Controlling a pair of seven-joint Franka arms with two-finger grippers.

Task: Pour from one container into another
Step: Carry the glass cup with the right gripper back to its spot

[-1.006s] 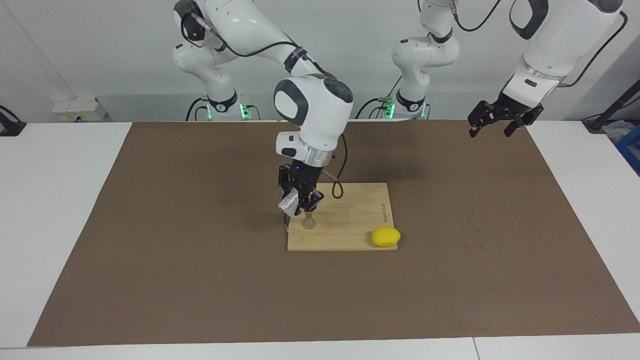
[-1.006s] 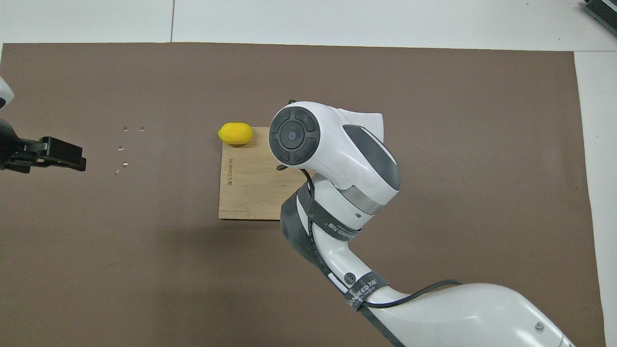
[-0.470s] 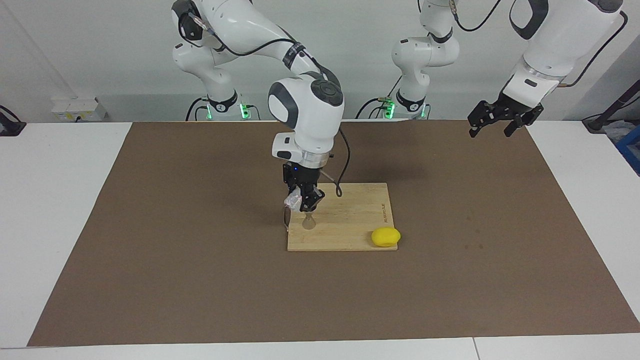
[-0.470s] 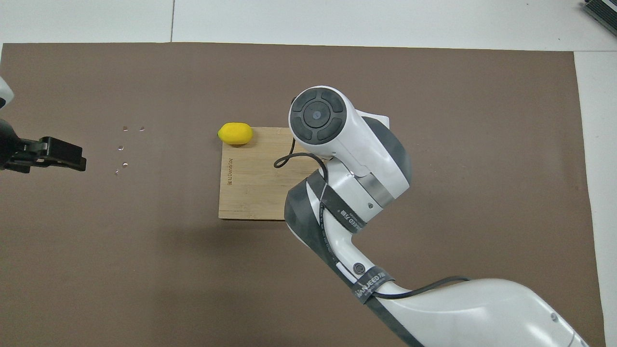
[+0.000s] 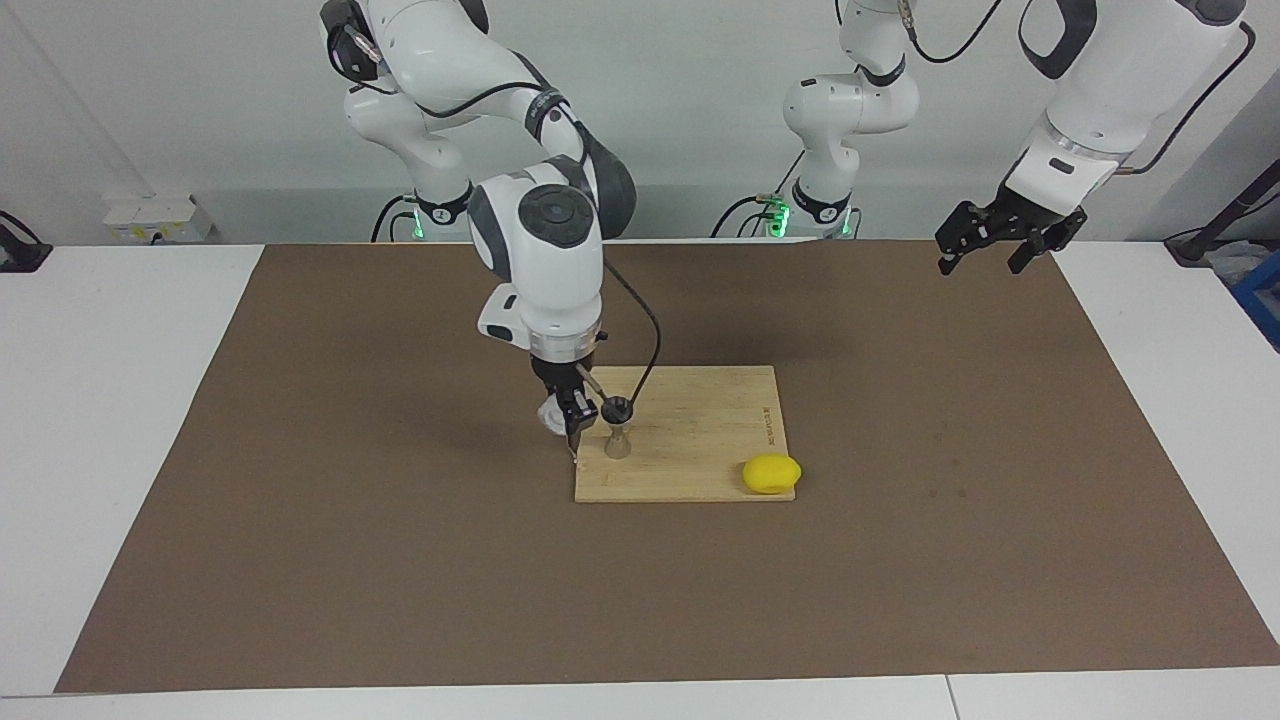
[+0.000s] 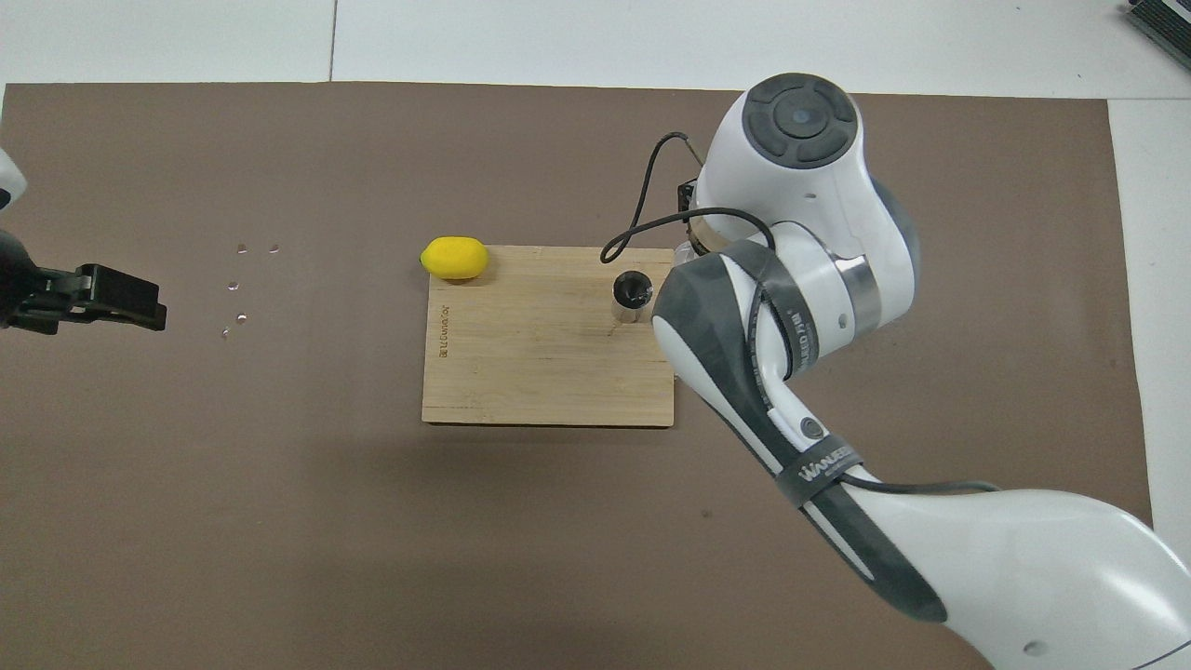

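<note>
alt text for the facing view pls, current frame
The right gripper holds a small clear glass cup just above the edge of a wooden cutting board, beside a steel jigger standing upright on the board. A yellow lemon lies at the board's corner toward the left arm's end. The left gripper waits raised over the brown mat.

my right gripper [image 5: 570, 425] and the glass cup [image 5: 551, 417] block the board's [image 5: 700, 440] edge beside the jigger [image 5: 618, 432]. the lemon [image 5: 771, 474] blocks one board corner. between jigger and lemon the board is free.
</note>
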